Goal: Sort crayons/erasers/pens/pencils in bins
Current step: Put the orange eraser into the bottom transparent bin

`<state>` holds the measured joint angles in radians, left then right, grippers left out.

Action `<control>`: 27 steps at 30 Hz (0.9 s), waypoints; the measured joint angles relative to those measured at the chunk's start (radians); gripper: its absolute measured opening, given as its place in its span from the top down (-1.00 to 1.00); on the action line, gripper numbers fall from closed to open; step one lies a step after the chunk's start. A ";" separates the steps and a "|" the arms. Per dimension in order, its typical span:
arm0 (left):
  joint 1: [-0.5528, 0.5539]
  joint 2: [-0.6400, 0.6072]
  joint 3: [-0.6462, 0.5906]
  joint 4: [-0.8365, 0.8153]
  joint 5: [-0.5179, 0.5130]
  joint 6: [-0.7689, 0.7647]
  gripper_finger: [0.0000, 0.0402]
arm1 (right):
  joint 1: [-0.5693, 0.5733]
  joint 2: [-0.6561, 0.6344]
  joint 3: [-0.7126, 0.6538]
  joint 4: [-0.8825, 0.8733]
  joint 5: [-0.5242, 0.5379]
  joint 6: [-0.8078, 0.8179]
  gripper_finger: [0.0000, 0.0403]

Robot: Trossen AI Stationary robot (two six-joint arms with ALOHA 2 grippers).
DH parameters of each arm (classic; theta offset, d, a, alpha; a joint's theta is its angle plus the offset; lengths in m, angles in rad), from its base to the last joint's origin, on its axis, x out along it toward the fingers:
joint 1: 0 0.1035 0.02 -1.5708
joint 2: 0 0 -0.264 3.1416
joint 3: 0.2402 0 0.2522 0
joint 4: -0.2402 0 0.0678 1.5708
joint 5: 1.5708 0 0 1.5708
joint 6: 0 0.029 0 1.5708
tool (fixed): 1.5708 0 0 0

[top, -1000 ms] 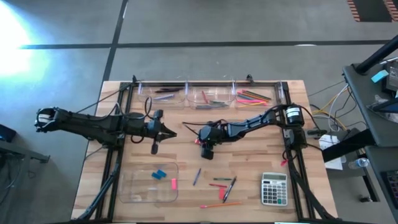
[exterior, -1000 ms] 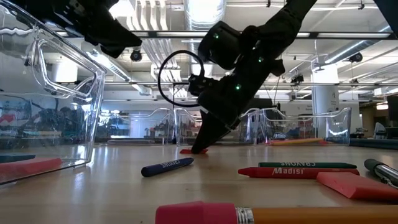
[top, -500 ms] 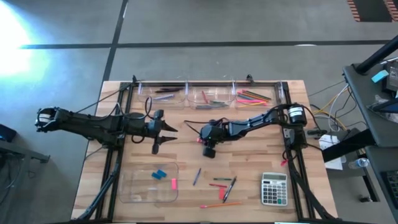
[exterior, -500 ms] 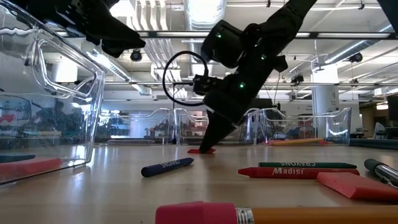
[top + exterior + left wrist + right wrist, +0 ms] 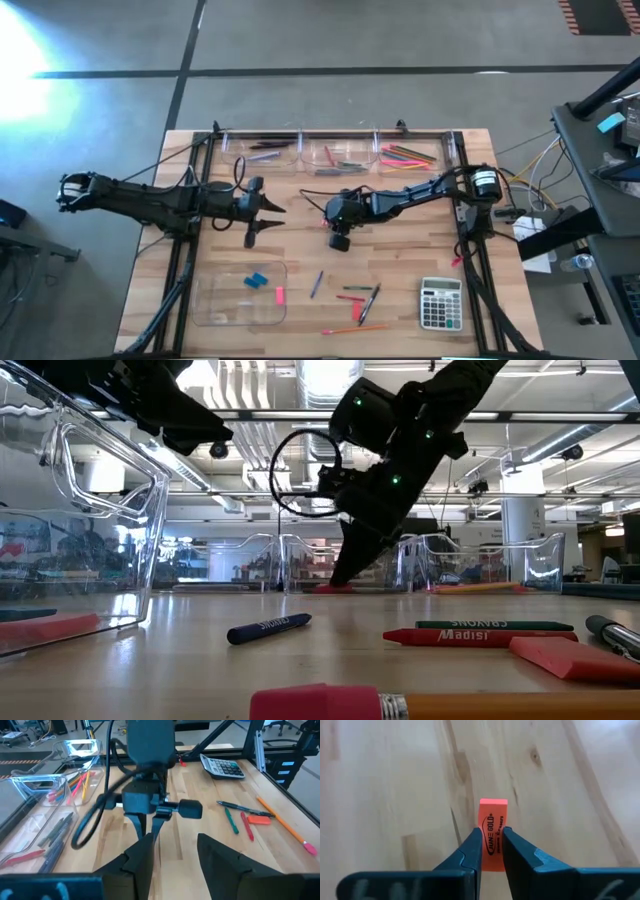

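Over the wooden bench (image 5: 400,290), the right claw (image 5: 490,845) points down, pinching an orange eraser (image 5: 492,832); the left claw (image 5: 175,855) hangs spread.

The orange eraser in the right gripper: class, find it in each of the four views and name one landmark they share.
High: not discernible, hidden under the right gripper at table centre.
Low: orange eraser, centre, at the fingertips.
Left wrist: not discernible.
Right wrist: centre, pinched between the fingers.
Shared landmark: the right gripper.
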<state>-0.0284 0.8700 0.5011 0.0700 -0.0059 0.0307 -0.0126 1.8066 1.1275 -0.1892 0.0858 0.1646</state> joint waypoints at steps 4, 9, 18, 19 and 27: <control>0.000 0.000 -0.001 0.000 0.000 -0.001 0.32 | 0.002 -0.024 0.003 0.000 -0.004 0.004 0.74; 0.000 0.000 -0.001 0.000 0.000 -0.001 0.32 | 0.013 -0.067 0.003 0.003 -0.007 0.008 0.74; 0.000 -0.054 -0.002 -0.033 0.000 0.000 0.32 | 0.068 -0.131 0.006 0.055 -0.010 0.022 0.74; -0.001 -0.071 -0.002 -0.048 0.000 0.000 0.32 | 0.077 -0.134 0.009 0.062 -0.014 0.022 0.74; 0.000 -0.221 -0.029 -0.146 -0.064 0.000 0.32 | 0.146 -0.124 0.096 0.100 -0.018 0.021 0.74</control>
<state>-0.0283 0.6486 0.4725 -0.0755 -0.0697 0.0310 0.1333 1.6822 1.2231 -0.0892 0.0681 0.1860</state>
